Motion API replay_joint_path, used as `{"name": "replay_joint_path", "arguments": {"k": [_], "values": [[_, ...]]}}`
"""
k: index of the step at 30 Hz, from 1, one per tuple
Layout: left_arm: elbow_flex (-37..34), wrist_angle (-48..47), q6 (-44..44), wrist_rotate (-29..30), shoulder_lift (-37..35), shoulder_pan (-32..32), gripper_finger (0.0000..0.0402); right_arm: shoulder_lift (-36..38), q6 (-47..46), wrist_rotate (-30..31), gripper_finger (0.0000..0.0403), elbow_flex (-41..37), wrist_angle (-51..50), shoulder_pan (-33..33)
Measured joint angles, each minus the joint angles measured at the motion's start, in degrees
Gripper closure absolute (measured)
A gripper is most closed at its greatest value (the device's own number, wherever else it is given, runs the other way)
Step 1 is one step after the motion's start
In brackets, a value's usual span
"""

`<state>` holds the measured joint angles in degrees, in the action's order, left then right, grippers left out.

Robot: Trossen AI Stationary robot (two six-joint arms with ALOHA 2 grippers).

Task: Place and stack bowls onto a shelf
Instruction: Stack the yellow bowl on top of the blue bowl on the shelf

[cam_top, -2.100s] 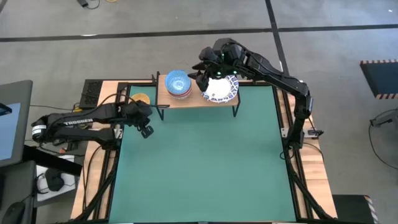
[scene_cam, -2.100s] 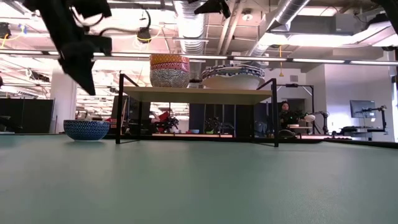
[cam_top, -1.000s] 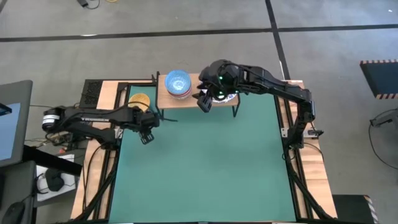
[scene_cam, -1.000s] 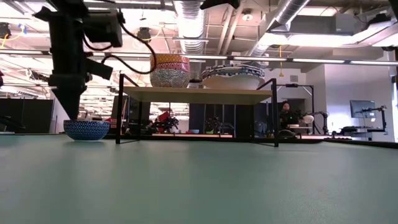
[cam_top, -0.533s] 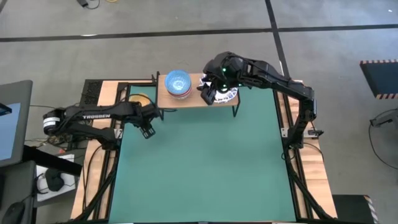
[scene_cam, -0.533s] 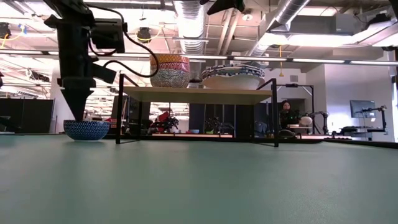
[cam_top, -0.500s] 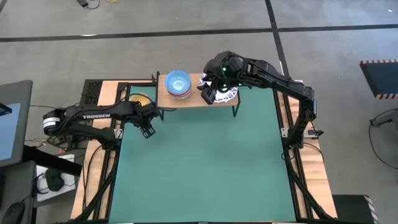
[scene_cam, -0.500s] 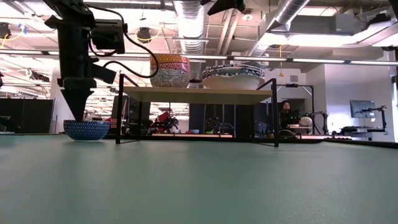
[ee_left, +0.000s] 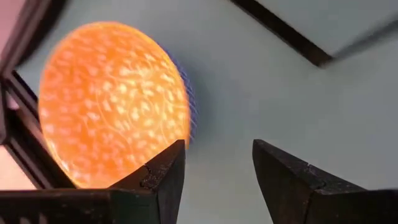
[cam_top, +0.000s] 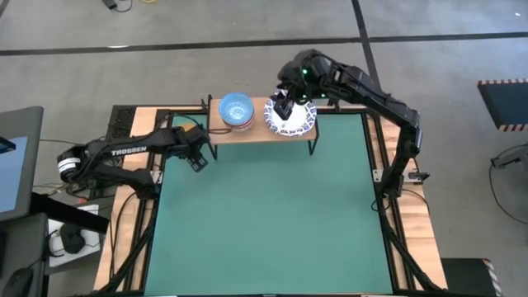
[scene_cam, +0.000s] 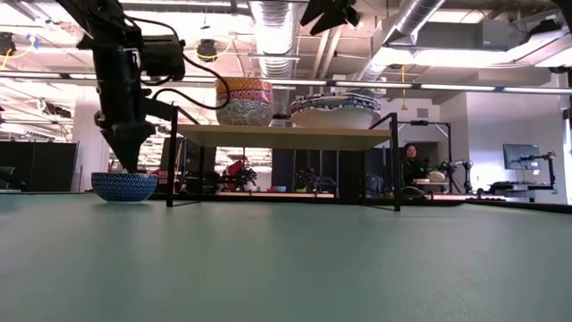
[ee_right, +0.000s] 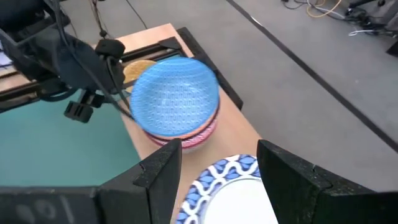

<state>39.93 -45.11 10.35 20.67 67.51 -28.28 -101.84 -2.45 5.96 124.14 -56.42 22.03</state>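
Blue bowl stacked on shelf, white bowls beside — orange bowl on table.

Orange bowl white-flecked; light blue bowl; blue-latticed white bowl

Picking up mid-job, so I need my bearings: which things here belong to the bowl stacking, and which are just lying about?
Job:
- shelf
- blue bowl stacked on a red one
- white bowls with blue rims
- orange bowl on the table
- left gripper, fingers open
- right gripper, fingers open

Lying about:
- mouse
- cables
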Motion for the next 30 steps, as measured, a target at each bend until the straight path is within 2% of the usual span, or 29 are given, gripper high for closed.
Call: {"name": "replay_joint_path", "arguments": {"k": [8,12,16,21,30], "values": [[-4.66,5.86,-2.64,-4.89,0.0,-3.73,0.0229,0.0,3.85,-0.04,0.0168,0.0,-0.02,2.4],[-5.55,7.52,-2.7,-4.49,0.0,-3.64,0.0233,0.0,5.09,-0.25,0.0168,0.0,-0.05,3.45],[-5.63,7.51,-2.03,-2.8,0.0,-3.65,0.0256,0.0,5.62,-2.44,0.0168,0.0,-0.05,4.43],[-5.63,7.32,-0.22,-8.66,0.0,-3.58,0.0282,0.0,6.77,-3.44,0.0168,0.0,-0.14,4.91],[-5.63,7.69,-3.39,-4.2,0.0,-4.22,0.0255,0.0,7.47,-3.65,0.0168,0.0,-0.18,5.13]]}}
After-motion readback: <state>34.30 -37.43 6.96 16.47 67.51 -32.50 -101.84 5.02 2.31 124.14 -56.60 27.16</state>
